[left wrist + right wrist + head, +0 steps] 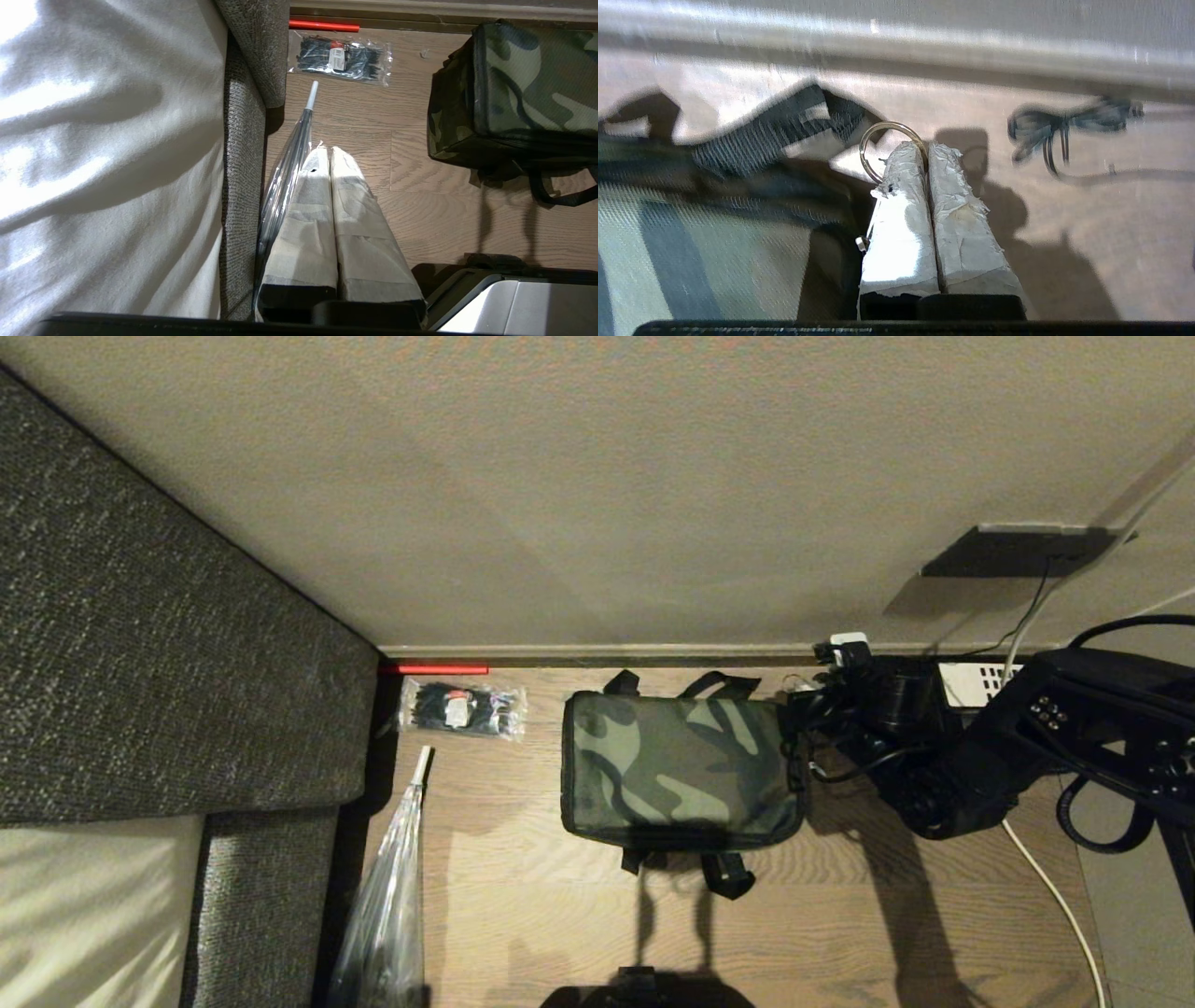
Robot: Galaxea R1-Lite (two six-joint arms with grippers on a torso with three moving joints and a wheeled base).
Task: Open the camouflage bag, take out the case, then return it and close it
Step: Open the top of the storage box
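The sofa [168, 644] filled the left of the head view, and the wooden floor [523, 915] ran from it to the wall. The camouflage bag [681, 770] was seen lying on that floor near the wall, lid shut, with black strap handles at its near and far edges. The case was not seen anywhere, and was judged to be inside the bag. The right gripper [927, 154] was placed at the bag's right end, its taped fingers pressed together on a small metal ring [887, 149], taken to be the zipper pull. The left gripper [329, 156] was held apart to the bag's left, fingers closed and empty, over a folded clear umbrella [289, 158].

The opening step was judged barely begun. The ring would best be drawn along the zip's line rather than lifted, so that the soft bag is not dragged across the floor.

Only the right wrist view showed the ring and the grip on it; in the head view that spot showed only faintly. The clear packet of black items [462, 707] was shown only in the head and left wrist views.
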